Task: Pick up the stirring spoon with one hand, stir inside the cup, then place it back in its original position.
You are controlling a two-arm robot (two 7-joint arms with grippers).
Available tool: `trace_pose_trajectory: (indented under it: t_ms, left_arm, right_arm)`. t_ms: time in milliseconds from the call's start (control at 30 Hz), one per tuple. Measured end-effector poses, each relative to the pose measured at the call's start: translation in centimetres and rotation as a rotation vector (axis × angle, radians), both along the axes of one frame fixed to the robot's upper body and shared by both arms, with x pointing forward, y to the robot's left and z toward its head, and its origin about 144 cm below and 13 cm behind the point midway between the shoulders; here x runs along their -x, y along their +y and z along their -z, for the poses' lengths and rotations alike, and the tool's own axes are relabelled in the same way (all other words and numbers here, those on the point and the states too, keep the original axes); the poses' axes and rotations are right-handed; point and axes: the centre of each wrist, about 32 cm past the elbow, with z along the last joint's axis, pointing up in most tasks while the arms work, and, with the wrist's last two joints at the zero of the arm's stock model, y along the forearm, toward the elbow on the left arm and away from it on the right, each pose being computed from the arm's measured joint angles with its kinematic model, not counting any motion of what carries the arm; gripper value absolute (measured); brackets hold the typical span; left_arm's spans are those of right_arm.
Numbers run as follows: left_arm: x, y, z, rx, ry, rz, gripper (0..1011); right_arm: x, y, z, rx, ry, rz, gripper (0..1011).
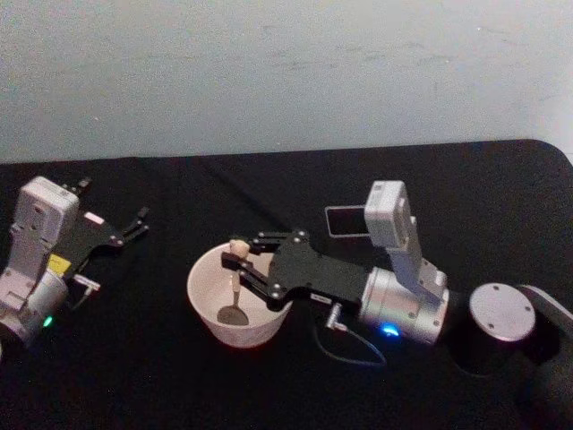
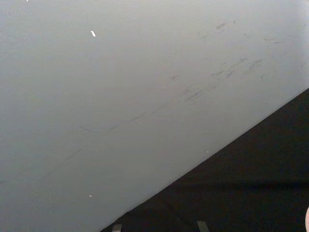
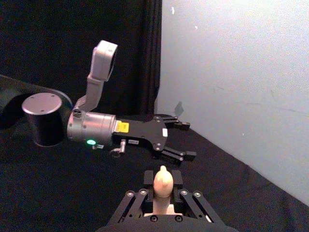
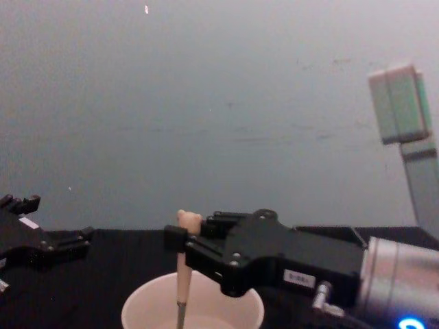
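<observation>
Black cloth covers the table (image 1: 403, 179) in the head view. The cream cup (image 1: 204, 269) stands on it, with the stirring spoon (image 1: 235, 288) upright inside, its metal bowl low in the cup. The right gripper (image 1: 240, 254) is clenched on the spoon's bear-head top. The left gripper (image 1: 136, 226) rests to the left, its claw released, well apart from the cup. The left wrist view shows a grey wall (image 2: 120, 96) above the table. In the right wrist view, the beige top sits pinched between the fingers (image 3: 147, 180). In the chest view, the handle drops straight into the cup.
</observation>
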Motion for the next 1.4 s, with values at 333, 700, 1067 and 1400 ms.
trace_pose_trajectory:
  t_ms: [333,700,1067,1400]
  left_arm:
    - [0.0,0.0,0.0,0.0,0.0,0.0,1001]
    - [0.0,0.0,0.0,0.0,0.0,0.0,1001]
    - [0.0,0.0,0.0,0.0,0.0,0.0,1001]
    - [0.0,0.0,0.0,0.0,0.0,0.0,1001]
  right_arm:
    - [-2.4,1.0,-0.1,-0.003,-0.017,0.05,213]
    - [-3.4,-0.4,-0.1,-0.003,-0.021,0.11,213]
    - [-2.8,-1.0,-0.2,-0.007,-0.024,0.106,213]
    - [-2.2,-1.5,-1.5,-0.03,-0.043,0.104,213]
